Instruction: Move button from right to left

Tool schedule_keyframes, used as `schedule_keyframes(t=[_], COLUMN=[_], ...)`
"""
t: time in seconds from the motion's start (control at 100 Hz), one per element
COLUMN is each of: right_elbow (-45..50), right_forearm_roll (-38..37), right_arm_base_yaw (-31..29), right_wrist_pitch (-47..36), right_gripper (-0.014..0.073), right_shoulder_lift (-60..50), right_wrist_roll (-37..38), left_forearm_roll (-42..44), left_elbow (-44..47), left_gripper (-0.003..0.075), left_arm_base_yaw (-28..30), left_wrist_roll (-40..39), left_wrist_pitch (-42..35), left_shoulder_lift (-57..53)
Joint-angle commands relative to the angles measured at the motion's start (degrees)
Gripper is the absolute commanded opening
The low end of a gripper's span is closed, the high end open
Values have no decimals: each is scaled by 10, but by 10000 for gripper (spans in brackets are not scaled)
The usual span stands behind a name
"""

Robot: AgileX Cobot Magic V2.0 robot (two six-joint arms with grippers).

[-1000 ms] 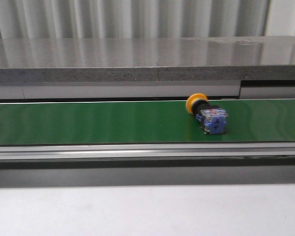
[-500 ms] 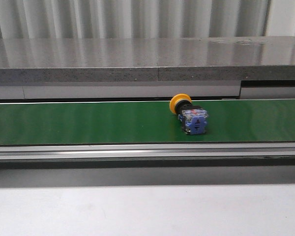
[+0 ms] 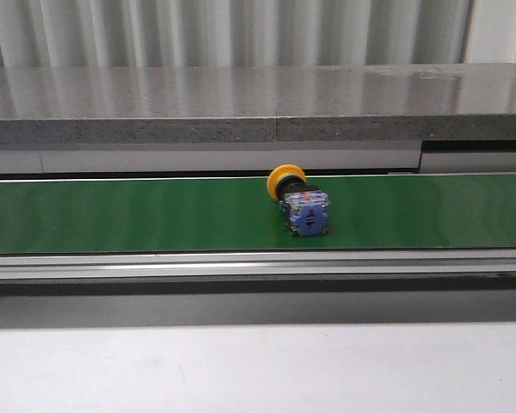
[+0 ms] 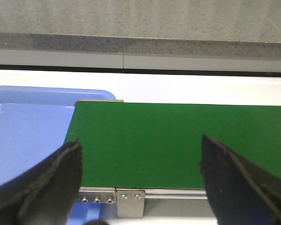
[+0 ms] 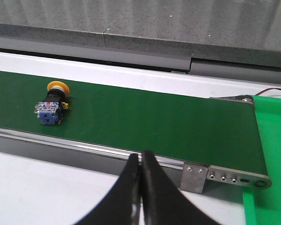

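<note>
Front view, button: I am seeing the button [image 3: 298, 203] lying on its side on the green belt [image 3: 112, 215], a little right of the middle, its yellow cap pointing toward the far edge and its blue block facing me.
Front view, arms: I am not seeing either arm here, only the belt, its metal rail [image 3: 241, 262] and the grey ledge [image 3: 241, 107] behind.
Left wrist view, hand: I am holding the left gripper [image 4: 140, 180] spread wide, nothing between its fingers [image 4: 47, 183], hanging over the left end of the belt.
Left wrist view, surroundings: I am seeing a blue tray [image 4: 28, 126] just beside that belt end; the button is not showing here.
Right wrist view, hand: I am keeping the right gripper [image 5: 140, 187] pressed closed on nothing, on the near side of the belt rail.
Right wrist view, button: I am seeing the button [image 5: 51, 104] on the belt, well apart from these fingers, and a green bin [image 5: 271, 154] past the belt's right end.
Risk, as I judge it: the round cap is likely to let the button roll, so a late or off-centre close with the left hand may knock it toward the rail or miss it.
</note>
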Motion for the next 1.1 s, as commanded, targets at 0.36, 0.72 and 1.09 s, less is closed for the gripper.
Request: schedule_keyframes(t=[0.36, 0.72, 1.09], right_elbow=[-13, -13, -13], right_forearm_roll=[4, 4, 4], right_arm_base_yaw=[1, 1, 1], right_wrist_pitch=[-42, -42, -42], right_gripper=[-67, -67, -67], right_shoulder_lift=[6, 6, 6], right_wrist_roll=[-5, -5, -5], left_forearm_roll=[-57, -140, -140], left_elbow=[-212, -359, -483], left_gripper=[534, 625, 625], left_arm_base_yaw=[-1, -38, -211], left_wrist_roll=[80, 104, 32], left_wrist_pitch=[114, 214, 228], left_shoulder_lift=[185, 359, 541])
